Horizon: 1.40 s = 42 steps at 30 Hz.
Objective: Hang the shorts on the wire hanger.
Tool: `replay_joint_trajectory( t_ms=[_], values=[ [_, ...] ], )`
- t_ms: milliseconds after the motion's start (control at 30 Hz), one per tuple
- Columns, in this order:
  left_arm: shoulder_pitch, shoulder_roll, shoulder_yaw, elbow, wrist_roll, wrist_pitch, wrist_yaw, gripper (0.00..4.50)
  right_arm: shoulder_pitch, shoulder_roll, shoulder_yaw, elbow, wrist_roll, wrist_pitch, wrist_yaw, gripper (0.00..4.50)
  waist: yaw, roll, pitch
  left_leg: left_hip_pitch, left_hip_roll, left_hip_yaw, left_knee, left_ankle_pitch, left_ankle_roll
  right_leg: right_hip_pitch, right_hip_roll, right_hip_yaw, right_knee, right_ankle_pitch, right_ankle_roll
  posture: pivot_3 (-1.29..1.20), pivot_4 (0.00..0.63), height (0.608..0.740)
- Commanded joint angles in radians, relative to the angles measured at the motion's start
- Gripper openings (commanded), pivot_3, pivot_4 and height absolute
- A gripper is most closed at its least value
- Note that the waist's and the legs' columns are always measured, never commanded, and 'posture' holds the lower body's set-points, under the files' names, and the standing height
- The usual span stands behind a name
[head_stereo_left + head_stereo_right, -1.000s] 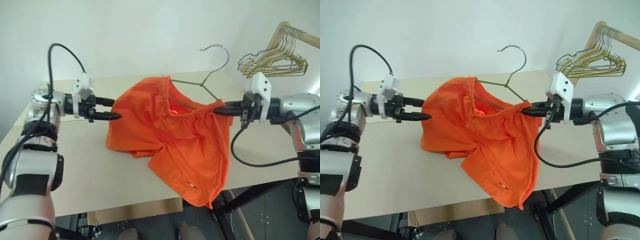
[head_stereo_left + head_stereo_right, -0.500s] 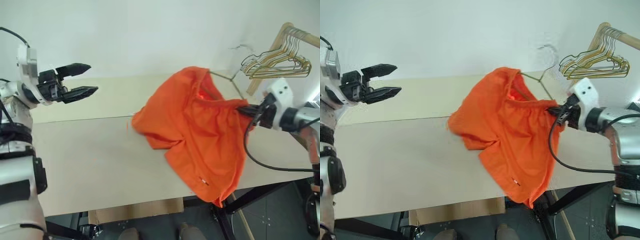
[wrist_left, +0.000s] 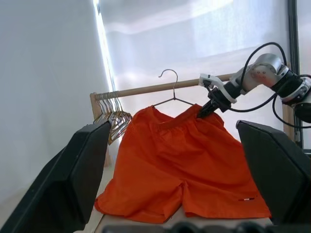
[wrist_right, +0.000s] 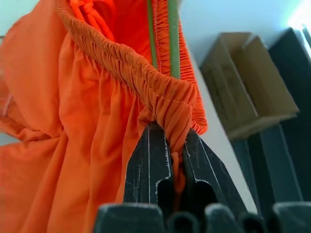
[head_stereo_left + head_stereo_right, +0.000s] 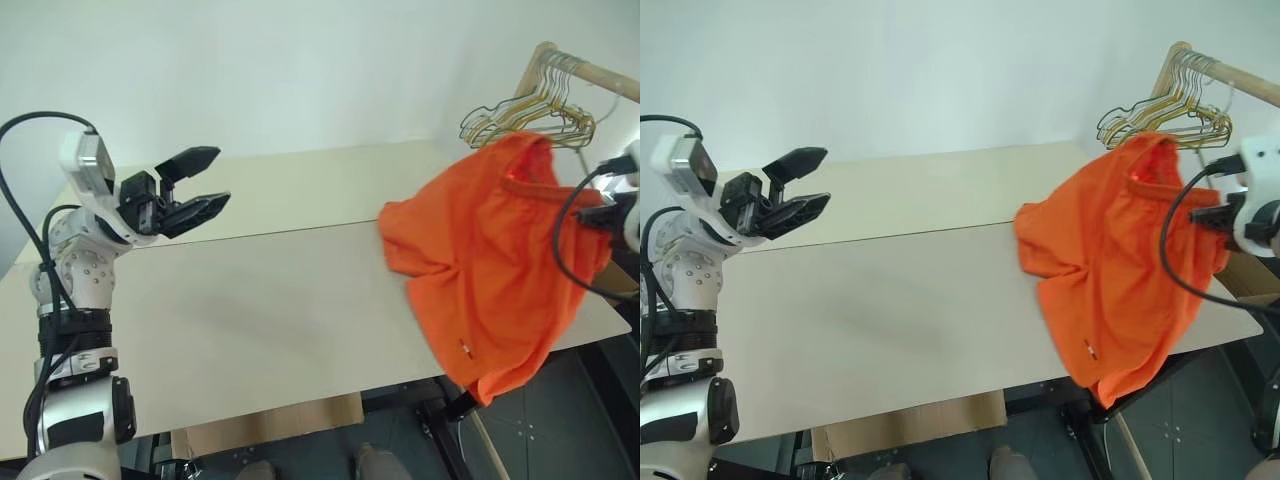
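Left end effector (image 5: 200,180), having let go, gapes empty; right end effector (image 4: 167,145), clamped on the shorts (image 5: 490,260) and wire hanger (image 3: 171,94), has swung them toward the rail (image 3: 160,89).

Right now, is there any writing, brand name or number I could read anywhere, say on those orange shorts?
No text can be read anywhere.
The shorts carry a small label near one leg hem: too small to read.
The cardboard box: no print visible.
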Motion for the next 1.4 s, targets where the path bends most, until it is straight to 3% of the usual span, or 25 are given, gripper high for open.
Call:
replay_joint_trajectory(
  t_ms=[33, 233, 433, 600, 867, 1400],
  values=[
    [-0.001, 0.003, 0.024, -0.049, -0.02, 0.013, 0.018, 4.48, -0.082, 0.03, -0.086, 0.088, -0.056, -0.028, -0.12, 0.0, -0.005, 0.001, -0.001, 0.0, 0.0, 0.0, 0.0, 0.0, 0.0, 0.0, 0.0, 0.0, 0.0, 0.0, 0.0, -0.13, 0.0, 0.74],
    [0.029, -0.014, 0.028, -0.086, -0.014, 0.005, 0.051, 4.48, -0.193, 0.214, -0.294, 0.211, -0.167, -0.103, -0.465, 0.0, -0.022, 0.003, -0.002, 0.004, 0.0, 0.0, -0.001, 0.0, 0.0, 0.004, 0.0, 0.001, 0.0, 0.0, 0.0, -0.11, 0.0, 0.74],
    [0.049, -0.026, 0.016, -0.114, -0.005, 0.006, 0.073, 4.48, -0.27, 0.278, -0.403, 0.383, -0.18, -0.296, -0.657, 0.0, -0.027, 0.004, -0.002, 0.005, -0.001, -0.004, -0.001, 0.0, 0.0, 0.006, 0.0, 0.001, -0.001, 0.0, 0.0, -0.11, 0.0, 0.74],
    [0.051, -0.028, 0.015, -0.122, 0.001, 0.003, 0.088, 4.48, -0.329, 0.26, -0.432, 0.576, -0.15, -0.461, -0.728, 0.0, -0.03, 0.004, -0.002, 0.008, -0.001, -0.003, -0.003, 0.0, 0.0, 0.011, 0.0, 0.001, -0.006, 0.0, 0.0, -0.09, 0.0, 0.74],
    [0.063, -0.02, 0.031, -0.131, -0.01, 0.015, 0.106, 4.48, -0.398, 0.215, -0.466, 0.795, -0.085, -0.573, -0.8, 0.0, -0.031, 0.005, -0.001, 0.011, -0.001, -0.002, -0.004, 0.0, 0.0, 0.014, 0.0, 0.001, -0.007, 0.001, 0.001, -0.08, 0.0, 0.74],
    [0.064, -0.036, 0.016, -0.148, -0.008, 0.008, 0.121, 4.48, -0.386, 0.173, -0.478, 0.969, 0.037, -0.65, -0.843, 0.0, -0.024, 0.005, -0.001, 0.01, -0.001, -0.001, -0.005, 0.0, 0.0, 0.016, 0.0, 0.001, -0.012, 0.001, 0.001, -0.08, 0.0, 0.74]
  ],
)
